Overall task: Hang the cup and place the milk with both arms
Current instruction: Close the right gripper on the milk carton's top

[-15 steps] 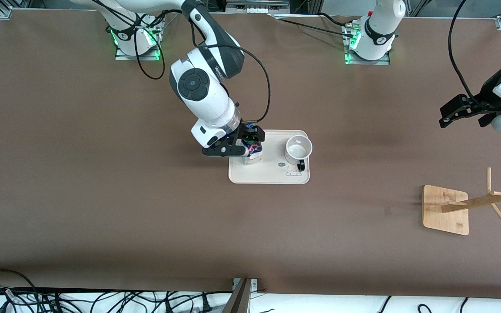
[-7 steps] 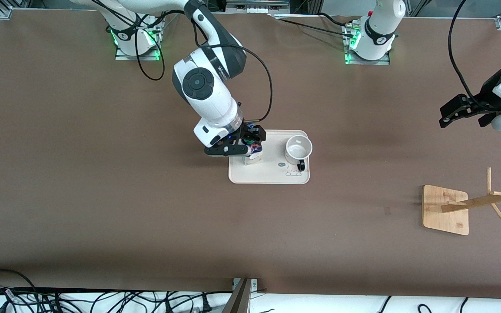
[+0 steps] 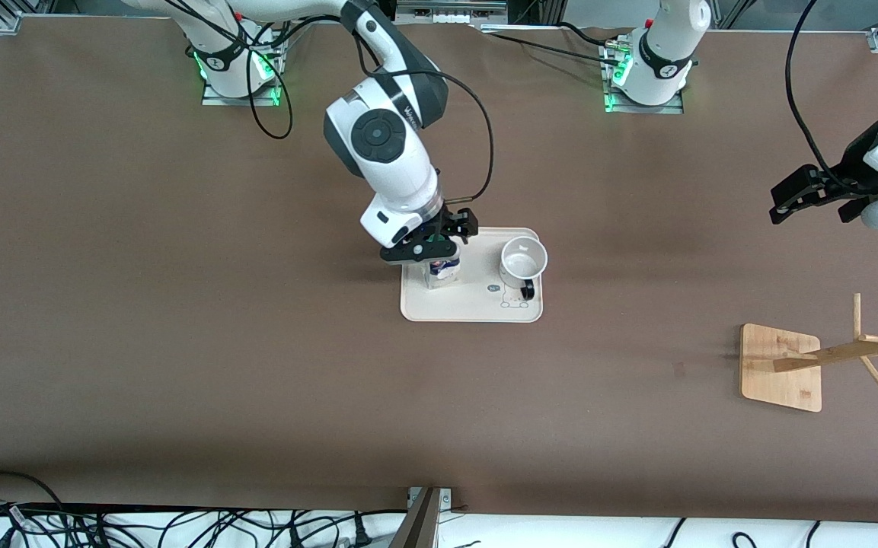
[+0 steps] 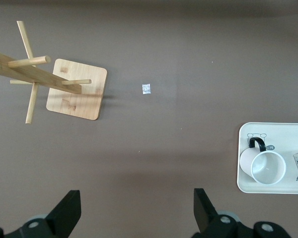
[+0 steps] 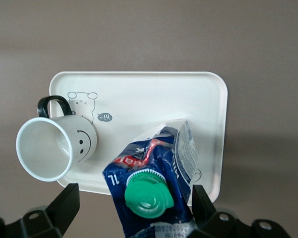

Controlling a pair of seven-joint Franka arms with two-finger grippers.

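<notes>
The milk (image 3: 443, 272) stands on the cream tray (image 3: 477, 306), at the tray's end toward the right arm's side. Its blue top and green cap show in the right wrist view as milk (image 5: 156, 171). My right gripper (image 3: 433, 246) hangs over the carton, open; the fingers flank its top without touching, as right gripper (image 5: 134, 198) shows. The white cup (image 3: 522, 260) stands upright on the same tray, its smiley face and black handle seen on cup (image 5: 57, 146). My left gripper (image 3: 812, 207) waits open over bare table, also seen as left gripper (image 4: 136, 198).
A wooden rack (image 3: 781, 367) with pegs stands toward the left arm's end, nearer the front camera than the tray; rack (image 4: 77, 89) shows its square base. A small pale scrap (image 4: 146, 89) lies on the brown table beside it.
The right arm has swung toward the tray and its gripper has turned and shifted over the milk carton. The left arm, cup and carton have not moved.
</notes>
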